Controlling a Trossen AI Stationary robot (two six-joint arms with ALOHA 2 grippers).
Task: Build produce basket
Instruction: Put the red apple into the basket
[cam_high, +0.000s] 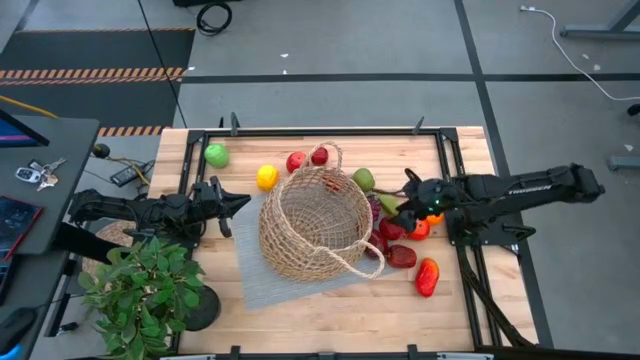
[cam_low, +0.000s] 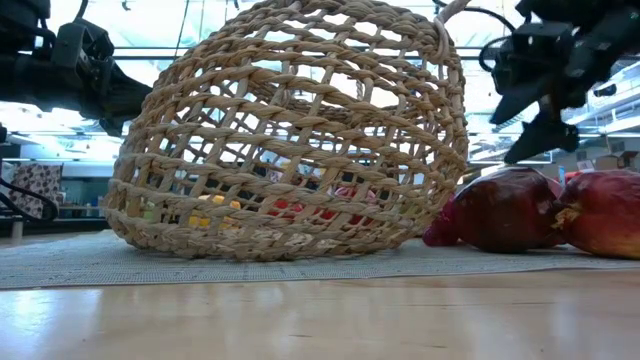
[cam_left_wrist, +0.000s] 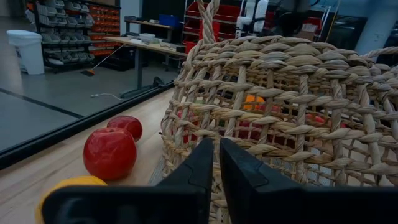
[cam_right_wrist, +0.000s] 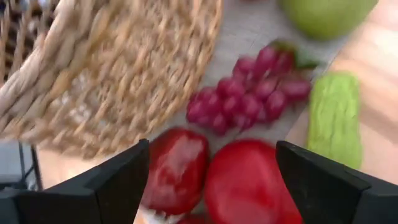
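The tan wicker basket (cam_high: 315, 225) stands on a grey mat (cam_high: 290, 285) at the table's middle. Produce lies around it: a green apple (cam_high: 216, 154), a lemon (cam_high: 267, 177) and two red apples (cam_high: 296, 161) at the far left, and a pear (cam_high: 363, 179), grapes (cam_right_wrist: 245, 99) and red pieces (cam_right_wrist: 242, 180) on its right. My left gripper (cam_high: 243, 200) is shut and level, just left of the basket wall (cam_left_wrist: 261, 118). My right gripper (cam_right_wrist: 211, 168) is open, slanting down above the red pieces, with nothing between its fingers.
A leafy potted plant (cam_high: 145, 290) stands at the table's near left corner. A red pepper (cam_high: 427, 277) lies toward the near right, an orange piece (cam_high: 432, 215) under the right arm. Bare wood lies along the near edge (cam_high: 330, 330).
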